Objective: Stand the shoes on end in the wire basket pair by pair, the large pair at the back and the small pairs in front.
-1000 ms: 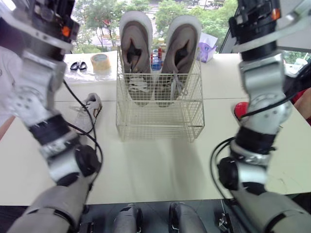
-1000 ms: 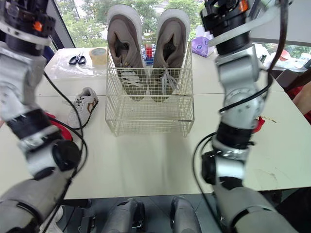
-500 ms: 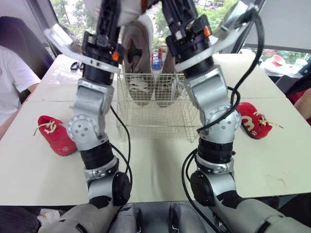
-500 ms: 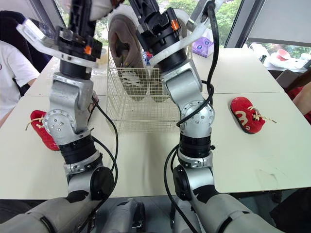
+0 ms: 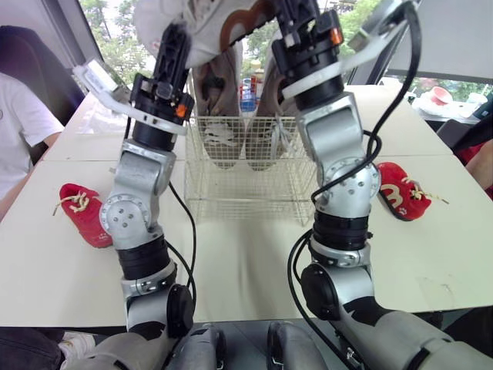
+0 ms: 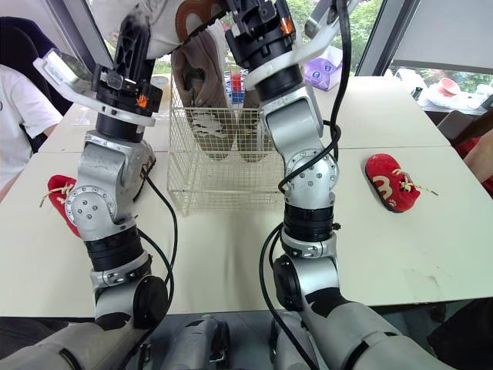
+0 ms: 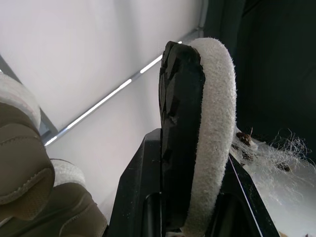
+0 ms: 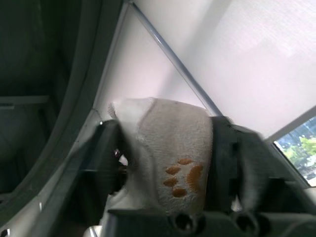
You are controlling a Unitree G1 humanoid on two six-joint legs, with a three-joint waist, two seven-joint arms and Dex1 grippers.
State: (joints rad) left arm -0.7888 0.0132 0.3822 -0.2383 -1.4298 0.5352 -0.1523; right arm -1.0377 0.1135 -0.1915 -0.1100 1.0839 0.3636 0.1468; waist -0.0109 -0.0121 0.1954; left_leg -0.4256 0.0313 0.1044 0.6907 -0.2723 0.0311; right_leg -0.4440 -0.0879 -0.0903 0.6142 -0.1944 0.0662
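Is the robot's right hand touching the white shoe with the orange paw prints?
Touching. In the right wrist view, the right hand has the white shoe between its two fingers, which are still closing on the shoe.

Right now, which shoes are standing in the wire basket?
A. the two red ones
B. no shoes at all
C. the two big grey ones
C: the big grey shoes stand on end at the back of the wire basket, while the red shoes lie out on the table.
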